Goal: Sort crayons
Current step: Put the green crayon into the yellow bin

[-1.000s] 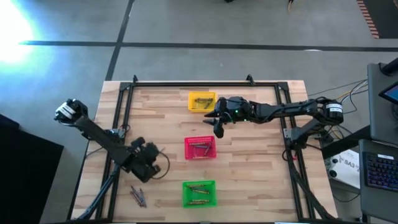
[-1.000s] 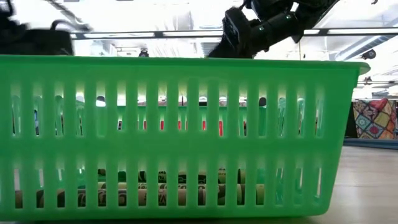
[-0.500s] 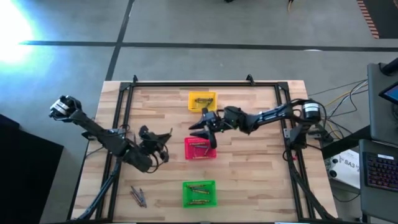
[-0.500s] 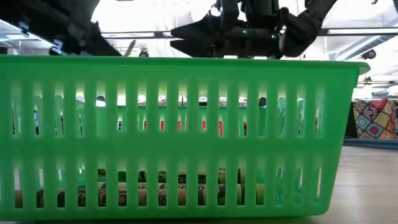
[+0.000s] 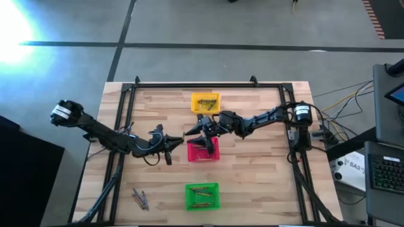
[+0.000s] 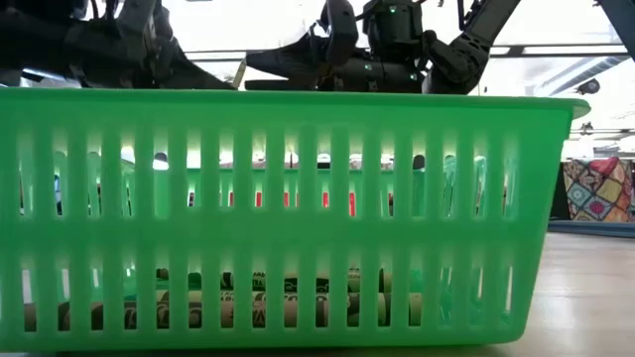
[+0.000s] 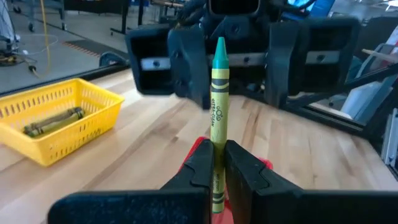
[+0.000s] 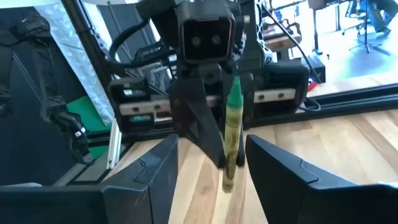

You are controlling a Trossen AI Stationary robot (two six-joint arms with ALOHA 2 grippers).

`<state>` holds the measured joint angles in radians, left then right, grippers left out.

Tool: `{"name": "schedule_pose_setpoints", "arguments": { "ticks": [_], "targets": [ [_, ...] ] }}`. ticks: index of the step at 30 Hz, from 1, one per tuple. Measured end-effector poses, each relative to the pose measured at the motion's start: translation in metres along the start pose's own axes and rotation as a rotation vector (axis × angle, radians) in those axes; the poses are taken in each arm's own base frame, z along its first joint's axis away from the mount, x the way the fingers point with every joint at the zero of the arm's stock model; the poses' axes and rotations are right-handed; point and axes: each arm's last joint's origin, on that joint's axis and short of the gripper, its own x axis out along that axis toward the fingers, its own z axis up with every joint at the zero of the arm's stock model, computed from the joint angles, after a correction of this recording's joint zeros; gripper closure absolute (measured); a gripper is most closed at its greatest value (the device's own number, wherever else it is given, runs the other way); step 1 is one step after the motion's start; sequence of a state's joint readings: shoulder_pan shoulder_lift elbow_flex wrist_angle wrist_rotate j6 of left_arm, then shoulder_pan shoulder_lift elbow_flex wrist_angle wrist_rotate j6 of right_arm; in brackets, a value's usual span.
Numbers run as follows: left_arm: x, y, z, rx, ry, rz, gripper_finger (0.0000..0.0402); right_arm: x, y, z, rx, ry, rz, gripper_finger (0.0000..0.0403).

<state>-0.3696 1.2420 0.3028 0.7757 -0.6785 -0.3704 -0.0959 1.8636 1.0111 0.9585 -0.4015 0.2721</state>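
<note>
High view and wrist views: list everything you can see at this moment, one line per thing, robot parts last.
Held crayon: one, green tip, olive-yellow wrapper, upright between the left gripper's fingers, above the table near the red basket.
Loose crayons: a few, greyish, on the table's near left part.
Yellow basket: one, far centre, crayons inside.
Red basket: one, table centre.
Green basket: one, near centre, crayons inside.
Table: one, light wood, with a black frame.
Left gripper: shut on the held crayon.
Right gripper: open, facing the held crayon, fingers either side of it.
</note>
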Motion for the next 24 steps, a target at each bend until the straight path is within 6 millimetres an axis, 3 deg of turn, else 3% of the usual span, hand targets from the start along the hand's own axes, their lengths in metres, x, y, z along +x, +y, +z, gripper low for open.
{"name": "schedule_pose_setpoints", "arguments": {
  "ticks": [13, 17, 21, 24],
  "targets": [
    [0.015, -0.012, -0.003, 0.033, 0.021, -0.006, 0.0401, 0.003, -0.001, 0.003, 0.019, -0.001, -0.009, 0.0235],
    [0.023, -0.018, -0.001, 0.058, 0.019, -0.003, 0.0399, 0.003, -0.001, 0.001, 0.031, 0.023, -0.014, 0.0283],
    [0.029, -0.024, 0.001, 0.070, 0.014, 0.004, 0.0384, 0.003, -0.001, -0.001, 0.035, 0.037, -0.009, 0.0369],
    [0.030, -0.024, 0.000, 0.066, 0.016, 0.018, 0.0364, 0.002, -0.002, -0.001, 0.019, 0.050, -0.049, 0.0383]
  ]
}}
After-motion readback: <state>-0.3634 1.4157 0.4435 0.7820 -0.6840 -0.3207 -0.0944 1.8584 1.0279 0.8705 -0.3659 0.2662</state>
